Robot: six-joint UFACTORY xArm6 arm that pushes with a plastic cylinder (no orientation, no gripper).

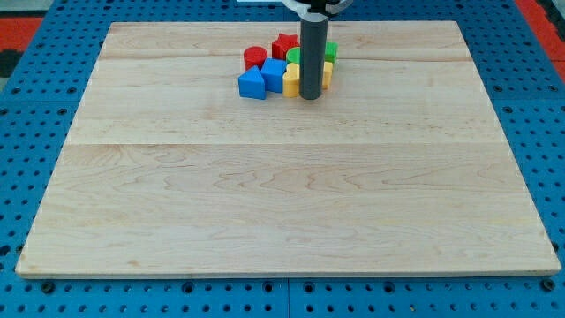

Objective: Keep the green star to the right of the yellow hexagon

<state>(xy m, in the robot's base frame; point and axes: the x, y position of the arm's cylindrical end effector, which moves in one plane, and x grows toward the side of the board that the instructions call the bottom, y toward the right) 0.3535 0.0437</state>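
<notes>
Blocks sit bunched in one tight cluster near the view's top, a little left of centre, on a pale wooden board [282, 212] that lies on a blue perforated base [35, 97]. My tip [310, 96] stands at the cluster's lower right edge, and the dark rod rising from it hides the middle of the group. There is no pincer on this arm, only the rod, so nothing is gripped.

At the cluster's left, a red cylinder [255, 58] stands behind a blue triangular block [252, 85], with a blue cube [273, 74] just beside them toward the right. A red star [284, 45] is at the back of the group. A yellow block [291, 79], whose shape I cannot make out, shows just left of the rod, touching the blue cube. A green piece [293, 56] peeks out above it, and another green piece [330, 51] shows on the rod's right side; I cannot tell whether they are one block or two, nor which is the star. A further sliver of yellow [327, 74] appears right of the rod, below that green piece, too hidden to name as the hexagon.
</notes>
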